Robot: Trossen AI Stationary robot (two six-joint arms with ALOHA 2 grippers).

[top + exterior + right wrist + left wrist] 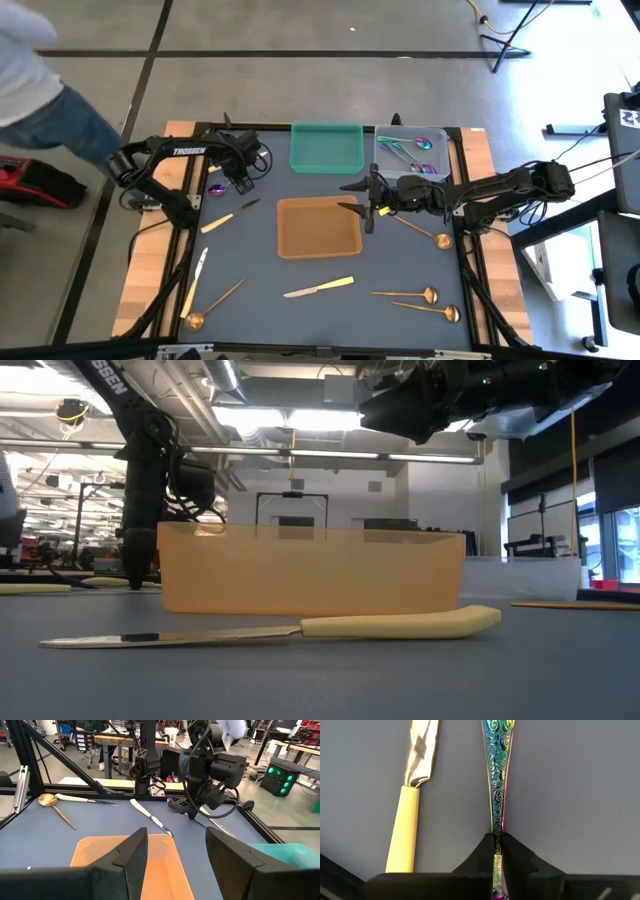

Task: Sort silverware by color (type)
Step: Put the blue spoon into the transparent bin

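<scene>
My left gripper points down at the mat's far left part and is shut on an iridescent purple-teal piece of silverware. A cream-handled knife lies beside that piece on the mat. My right gripper hangs open and empty over the far right corner of the orange tray. Three gold spoons and a cream knife lie flat on the near part of the mat. Another cream knife and gold spoon lie near the left edge. More iridescent pieces rest in the clear tray. My left gripper pinches the iridescent piece by the narrow stretch of its patterned handle between its two fingertips. The fingers come from above, pointing down. The handle runs straight out from between them over the mat; whether it is lifted clear I cannot tell.
A green tray and the clear tray stand side by side at the far edge, with the orange tray in the middle. Black frame rails border the mat. A person stands beyond the far left corner.
</scene>
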